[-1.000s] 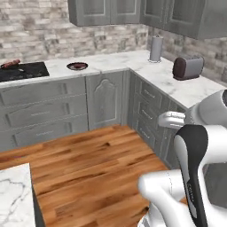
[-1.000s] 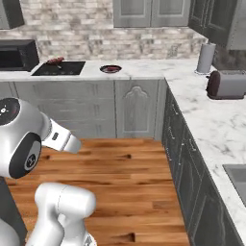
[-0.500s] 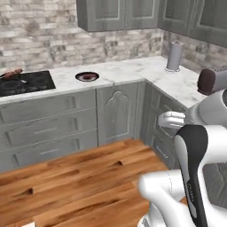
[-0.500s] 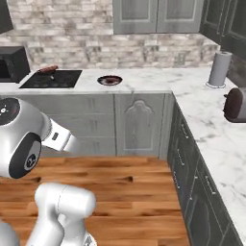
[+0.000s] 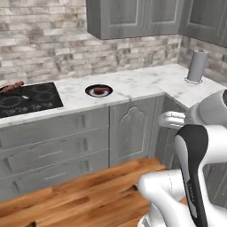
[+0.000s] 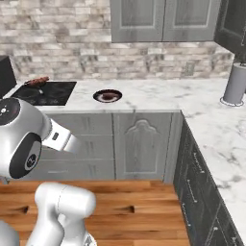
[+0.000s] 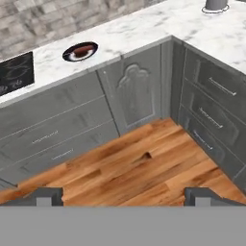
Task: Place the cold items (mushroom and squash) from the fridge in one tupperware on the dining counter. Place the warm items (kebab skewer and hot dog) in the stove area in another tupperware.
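gripper [image 7: 123, 194] empty, fingers [image 7: 48, 194] spread wide over bare wood floor. step in hand, as i judge it: approach to the stove area for the warm items. hot dog on plate [image 5: 99, 91] sits on the counter far ahead of the fingers, up and left in the hand view; kebab skewer [image 5: 12, 85] lies on the stove [image 5: 27, 99], further left. next: close in, reach down over the plate.
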